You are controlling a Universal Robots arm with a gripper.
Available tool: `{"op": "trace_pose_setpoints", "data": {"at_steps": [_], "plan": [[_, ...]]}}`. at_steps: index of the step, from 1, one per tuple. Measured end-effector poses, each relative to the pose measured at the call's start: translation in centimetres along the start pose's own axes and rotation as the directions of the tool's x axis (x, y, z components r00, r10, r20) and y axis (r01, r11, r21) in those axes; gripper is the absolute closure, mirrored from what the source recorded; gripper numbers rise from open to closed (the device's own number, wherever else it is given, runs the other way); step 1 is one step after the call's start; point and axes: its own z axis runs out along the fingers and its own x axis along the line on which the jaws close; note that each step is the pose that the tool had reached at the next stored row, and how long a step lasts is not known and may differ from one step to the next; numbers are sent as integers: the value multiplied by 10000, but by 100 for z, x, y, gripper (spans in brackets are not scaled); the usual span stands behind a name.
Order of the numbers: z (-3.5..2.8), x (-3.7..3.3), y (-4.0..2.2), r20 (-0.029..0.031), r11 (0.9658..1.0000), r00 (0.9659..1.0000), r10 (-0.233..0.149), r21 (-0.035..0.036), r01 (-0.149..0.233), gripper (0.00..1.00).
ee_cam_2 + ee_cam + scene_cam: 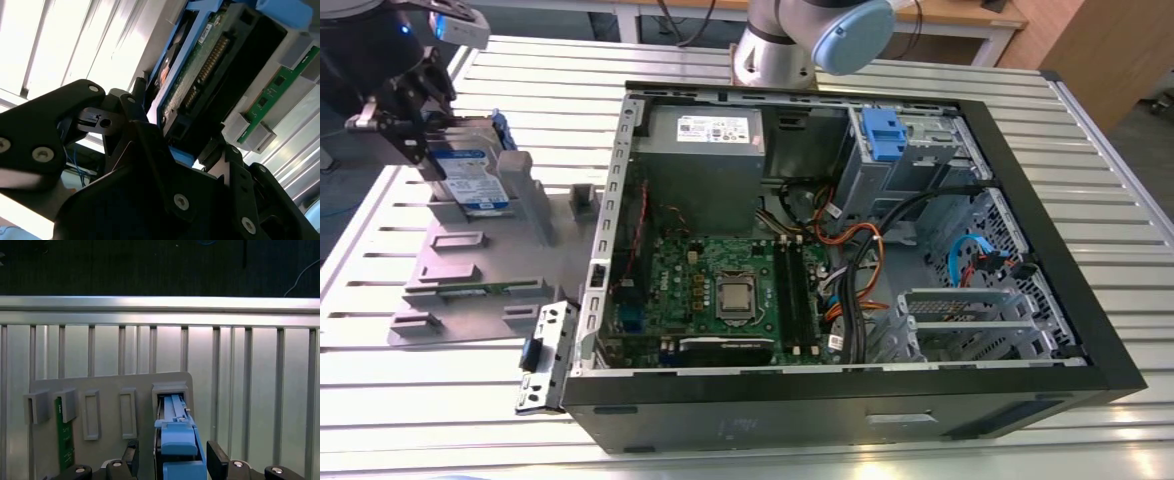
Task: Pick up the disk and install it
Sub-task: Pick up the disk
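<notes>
Here, at the exterior view's left: a black robot gripper (pixel 416 140) set astride the disk (pixel 470 172), a flat silver hard drive with a white-and-blue label on its face, clipped in a blue plastic carrier frame and standing on edge. Cannot tell whether clamped on the drive or merely around it. In the first wrist view, the drive's lower end in the mouth of a grey slot holder (pixel 170 386) on a grey fixture plate (pixel 507 262). In the second wrist view, the drive's green circuit board (pixel 192 70) turned to the camera. On the same plate, well apart from the drive, a green memory stick (pixel 65 440) held between grey blocks.

Just beside the plate, toward the exterior view's right: an open black computer tower case (pixel 787 415) lying on its side, with a grey power supply (pixel 674 160) bearing a white printed sticker (pixel 715 128) and a blue plastic carrier (pixel 881 135) in the drive cage. Bare ribbed aluminium tabletop (pixel 427 400) along the plate's near edge.
</notes>
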Motion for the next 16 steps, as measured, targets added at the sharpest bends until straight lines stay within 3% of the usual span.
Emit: {"op": "trace_pose_setpoints", "data": {"at_steps": [7, 16], "plan": [[-111, 4, -3, -18, 10000, 10000, -3, 31, 3, 35], [-139, 4, -4, -49, 10000, 10000, -8, 36, 8, 35]]}}
